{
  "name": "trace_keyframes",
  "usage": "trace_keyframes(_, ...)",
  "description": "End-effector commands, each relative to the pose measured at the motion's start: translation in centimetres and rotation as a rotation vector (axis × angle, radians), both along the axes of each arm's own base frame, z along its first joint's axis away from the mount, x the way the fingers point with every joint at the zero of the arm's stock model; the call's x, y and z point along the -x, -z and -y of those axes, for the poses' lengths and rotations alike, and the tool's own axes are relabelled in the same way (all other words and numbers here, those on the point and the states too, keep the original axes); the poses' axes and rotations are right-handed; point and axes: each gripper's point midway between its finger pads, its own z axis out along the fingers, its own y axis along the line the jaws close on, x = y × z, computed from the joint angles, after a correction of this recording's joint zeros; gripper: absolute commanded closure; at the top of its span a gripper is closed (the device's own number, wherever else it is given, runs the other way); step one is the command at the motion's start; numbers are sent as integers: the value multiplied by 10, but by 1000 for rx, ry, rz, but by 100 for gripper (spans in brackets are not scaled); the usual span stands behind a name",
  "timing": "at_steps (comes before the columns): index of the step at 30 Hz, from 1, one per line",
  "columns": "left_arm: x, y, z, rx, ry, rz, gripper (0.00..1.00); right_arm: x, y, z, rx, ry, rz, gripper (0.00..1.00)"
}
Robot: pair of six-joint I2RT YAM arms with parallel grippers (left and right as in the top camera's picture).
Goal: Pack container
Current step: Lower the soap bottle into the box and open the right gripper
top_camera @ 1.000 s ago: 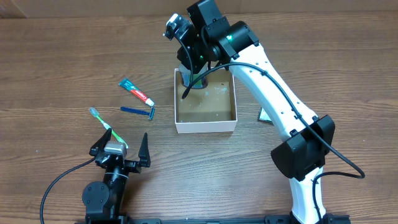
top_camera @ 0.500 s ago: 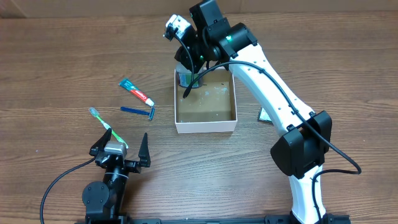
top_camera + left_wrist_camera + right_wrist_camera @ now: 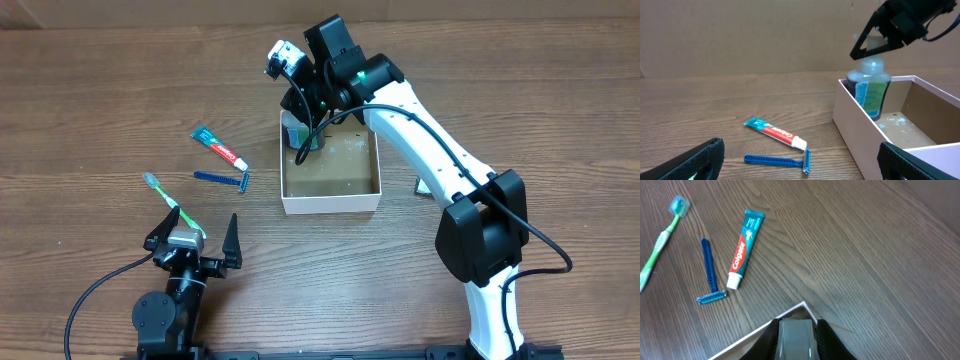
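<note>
The container sits on the bench just right of centre in the upper half of the overhead view. It is a square open box with thin white walls and a brown floor. The right gripper reaches over its upper-left corner and is clamped on the top of a pump bottle, its fingers pressed to either side of the grey pump head in the right wrist view. The bottle stands upright inside that corner, close against the walls. The near wall hides its base, so I cannot tell whether it rests on the floor yet. The rest of the floor is bare apart from a few pale specks.

The left gripper sits low at the lower left of the overhead view, jaws wide apart and holding nothing. Left of the box, well apart from it, lie a toothpaste tube, a blue razor and a green toothbrush, the last nearest the left gripper.

The container looks light, and its walls probably flex. A nudge from an arm or a dropped item could slide it across the smooth wood. If it needs steadying, pinching one wall near a corner, where the card is stiffest, seems safest. The bottle, with dark liquid in it, is likely the heaviest item, and it may help anchor the box.
</note>
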Motion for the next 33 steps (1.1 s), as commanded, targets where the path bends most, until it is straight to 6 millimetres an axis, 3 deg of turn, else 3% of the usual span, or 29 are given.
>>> trace_keyframes(1, 0, 0, -3, 2, -14, 5, 0, 0, -5, -5, -32, -21, 10, 96)
trace_keyframes(3, 0, 0, -3, 2, -14, 5, 0, -1, -5, -5, -34, -21, 13, 96)
trace_keyframes(4, 0, 0, -3, 2, -14, 5, 0, -1, -6, -5, -35, -22, 15, 91)
trace_keyframes(6, 0, 0, -3, 2, -13, 5, 0, -1, -6, -6, -37, -21, 18, 65)
trace_keyframes(9, 0, 0, -3, 2, -14, 5, 0, -2, -7, -6, -39, -22, 23, 36)
trace_keyframes(12, 0, 0, -3, 2, -14, 5, 0, -4, -9, -7, -45, -21, 31, 17)
trace_keyframes(16, 0, 0, -3, 2, -14, 5, 0, -8, -18, -10, -70, -2, 42, 9)
trace_keyframes(19, 0, 0, -3, 2, -14, 5, 0, -9, -37, -11, -95, 26, 36, 7)
trace_keyframes(23, 0, 0, -3, 2, -14, 5, 0, -6, -87, -7, -147, 88, 28, 3)
trace_keyframes(25, 0, 0, -3, 3, -14, 5, 0, -5, -118, 4, -178, 157, 13, 0)
trace_keyframes(27, 0, 0, -3, 3, -14, 5, 0, -11, -142, 30, -190, 337, -17, 0)
trace_keyframes(28, 0, 0, -3, 3, -14, 5, 0, -12, -155, 57, -191, 498, -57, 0)
trace_keyframes(31, 0, 0, -3, 2, -14, 5, 0, 0, -165, 111, -137, 639, -124, 0)
trace_keyframes(33, 0, 0, -3, 2, -14, 5, 0, 9, -161, 141, -98, 692, -184, 0)
